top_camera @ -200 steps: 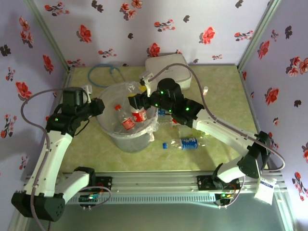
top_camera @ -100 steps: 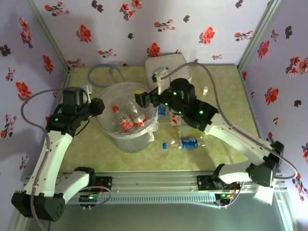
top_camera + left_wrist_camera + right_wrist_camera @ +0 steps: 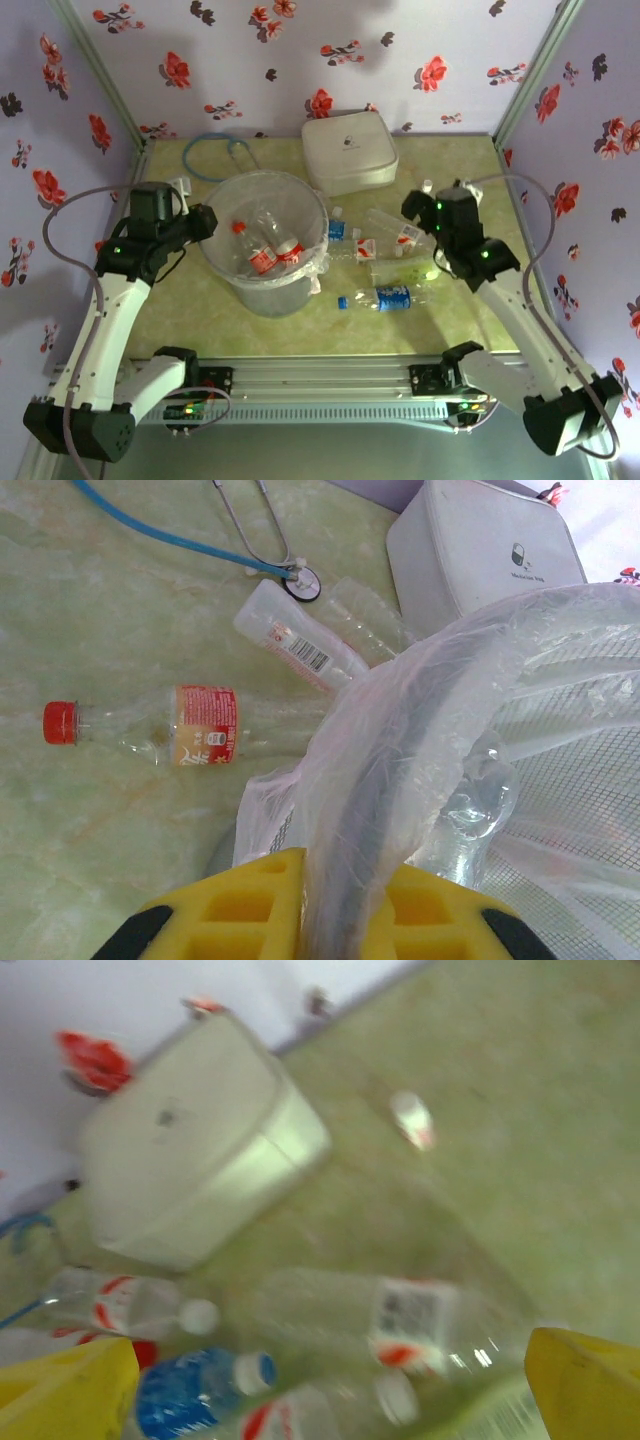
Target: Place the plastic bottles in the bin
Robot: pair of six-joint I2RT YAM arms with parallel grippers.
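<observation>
The bin (image 3: 268, 296), a round grey bucket lined with a clear bag, stands left of centre with two red-labelled plastic bottles (image 3: 277, 254) inside. My left gripper (image 3: 205, 222) is shut on the bin's bag-covered rim (image 3: 352, 820), with a yellow finger on either side. A red-capped bottle (image 3: 150, 735) and another bottle (image 3: 298, 646) lie on the table beyond it. Right of the bin lie several more bottles, among them a blue-labelled one (image 3: 386, 298) and a clear one (image 3: 398, 232). My right gripper (image 3: 412, 207) hangs open above them with nothing held. Its blurred wrist view looks down on a white-and-red-labelled bottle (image 3: 400, 1325) and a blue one (image 3: 195, 1395).
A white rounded-square box (image 3: 348, 150) sits at the back. A blue stethoscope (image 3: 215, 150) lies behind the bin. A tiny white cap-like piece (image 3: 427, 185) rests near the right gripper. Flowered walls close in the table on three sides.
My right gripper opened over the bin, then swung right and back to above the table bottles. A red-labelled bottle settled in the bin. The left arm has not moved.
</observation>
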